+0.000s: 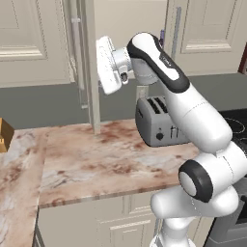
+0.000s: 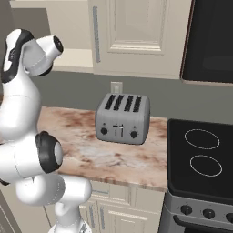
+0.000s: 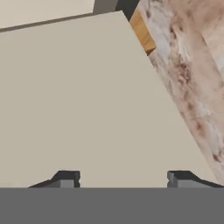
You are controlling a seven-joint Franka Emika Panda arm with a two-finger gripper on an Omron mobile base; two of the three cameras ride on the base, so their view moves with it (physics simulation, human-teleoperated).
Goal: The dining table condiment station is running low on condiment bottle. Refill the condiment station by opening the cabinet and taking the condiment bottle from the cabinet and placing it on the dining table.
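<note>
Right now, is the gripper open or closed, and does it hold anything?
Gripper: open, fingertips apart, nothing between them, facing the cream cabinet door.

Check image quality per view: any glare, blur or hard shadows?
Left base view: flat even light, no glare, toaster slightly soft. Right base view: sharp, faint shadow under the toaster on the counter. Hand view: a flat cream surface with no texture, marble beyond it blurry.
</note>
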